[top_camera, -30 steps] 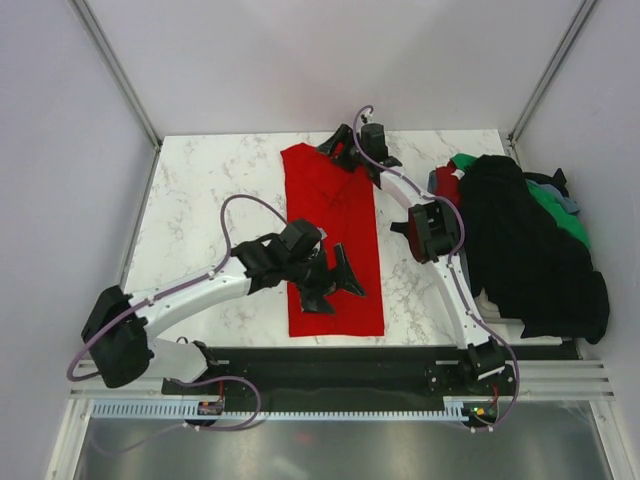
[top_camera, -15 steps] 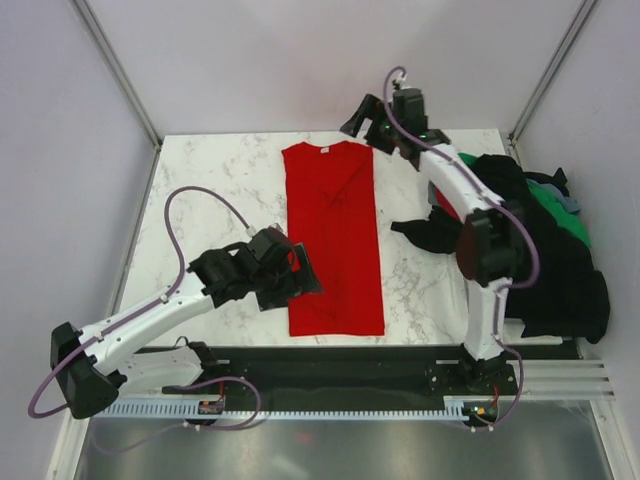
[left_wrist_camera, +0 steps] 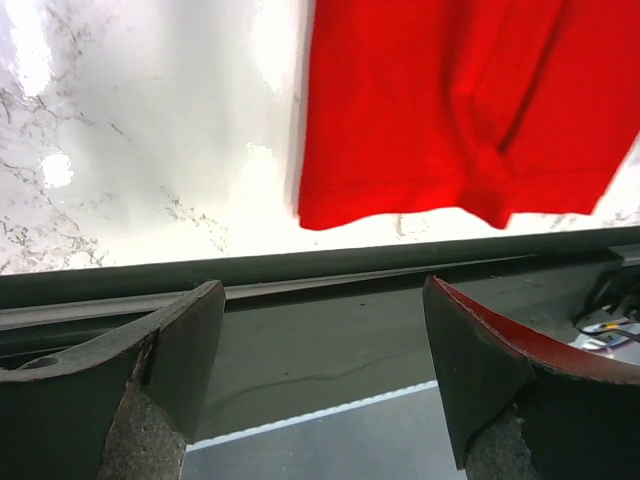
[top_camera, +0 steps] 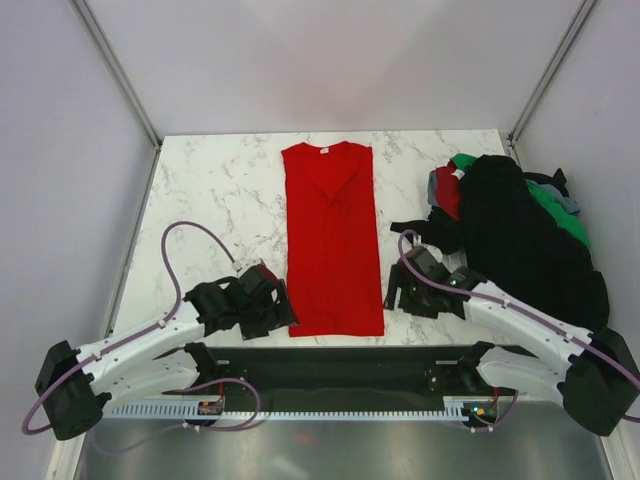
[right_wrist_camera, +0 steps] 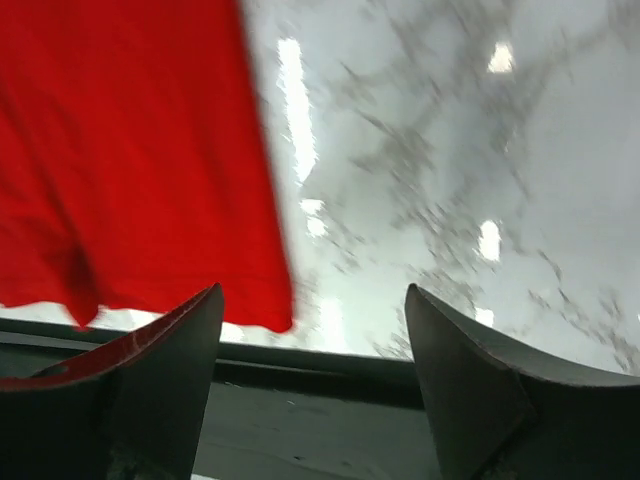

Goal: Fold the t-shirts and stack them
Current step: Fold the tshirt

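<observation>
Beside the red t-shirt (top_camera: 333,240) — left pincer (top_camera: 277,312), right pincer (top_camera: 399,296) — both agape, empty.

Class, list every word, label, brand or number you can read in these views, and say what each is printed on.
No text is readable anywhere.
Neck label on the red t-shirt: a white speck, too small to read.
</observation>
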